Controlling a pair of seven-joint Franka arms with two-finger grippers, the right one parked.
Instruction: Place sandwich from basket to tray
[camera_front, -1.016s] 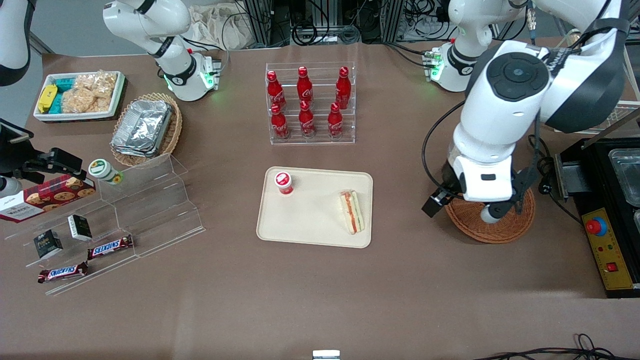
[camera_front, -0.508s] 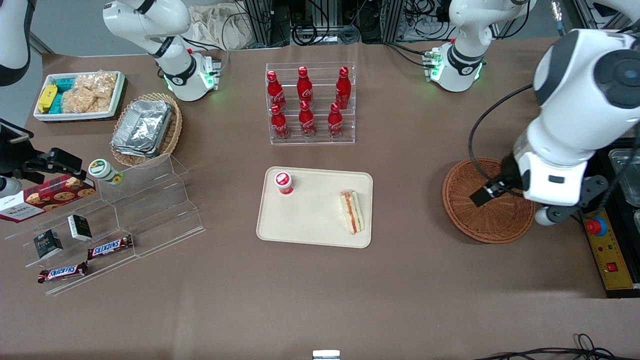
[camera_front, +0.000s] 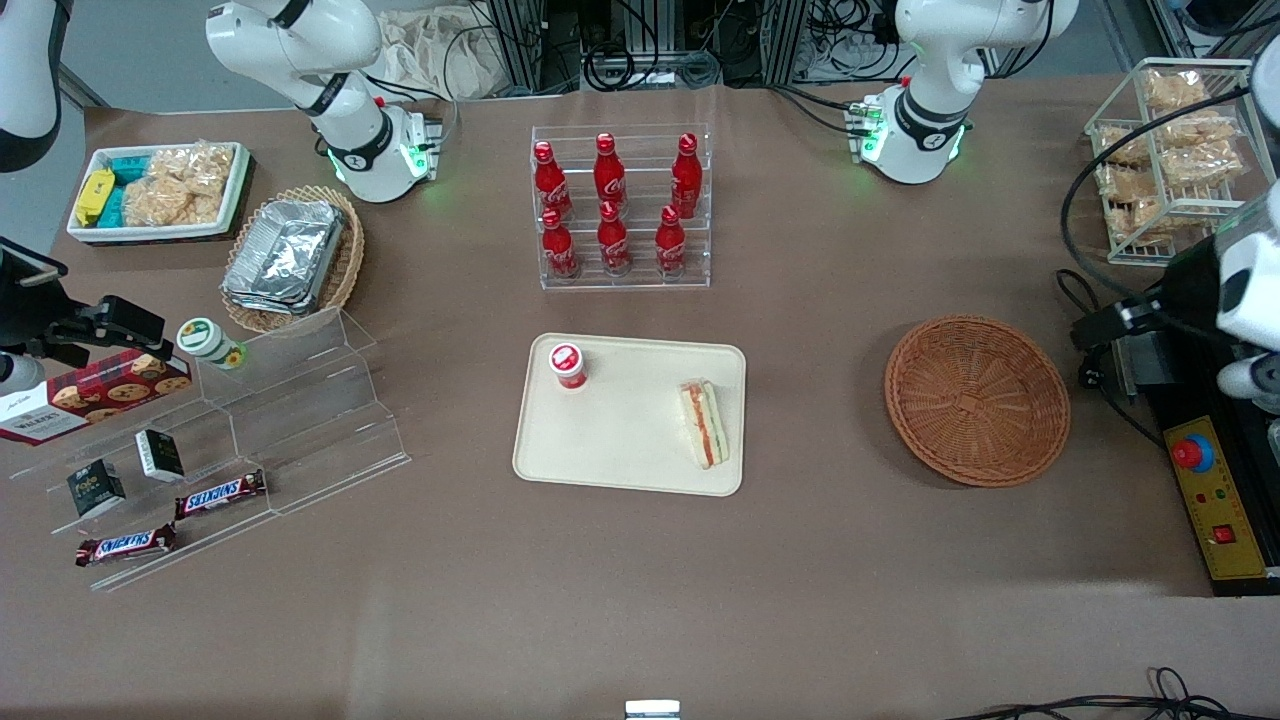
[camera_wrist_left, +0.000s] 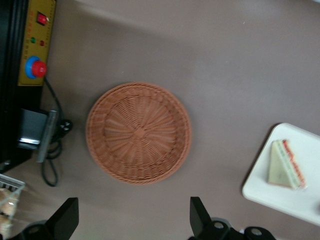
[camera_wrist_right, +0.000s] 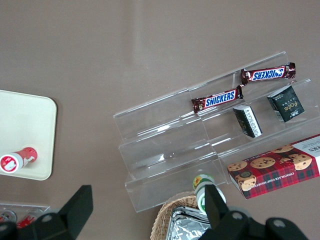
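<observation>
The sandwich (camera_front: 705, 423) (camera_wrist_left: 286, 165) lies flat on the beige tray (camera_front: 630, 430) (camera_wrist_left: 280, 192), close to the tray edge that faces the basket. Nothing is in the round reddish-brown basket (camera_front: 977, 400) (camera_wrist_left: 138, 132), which sits on the table toward the working arm's end. My left gripper (camera_wrist_left: 134, 220) is open with nothing between its fingers (camera_wrist_left: 67, 220). It hangs high over the table beside the basket. In the front view only the arm's wrist (camera_front: 1245, 290) shows, at the table's end above the black control box.
A small red-capped bottle (camera_front: 568, 365) stands on the tray. A rack of red cola bottles (camera_front: 620, 205) is farther from the camera. A wire rack of snack packets (camera_front: 1170, 150) and a control box with a red button (camera_front: 1190, 453) flank the working arm.
The left arm has swung off from above the basket toward its own end of the table and risen, uncovering the whole basket. The sandwich has stayed on the tray.
</observation>
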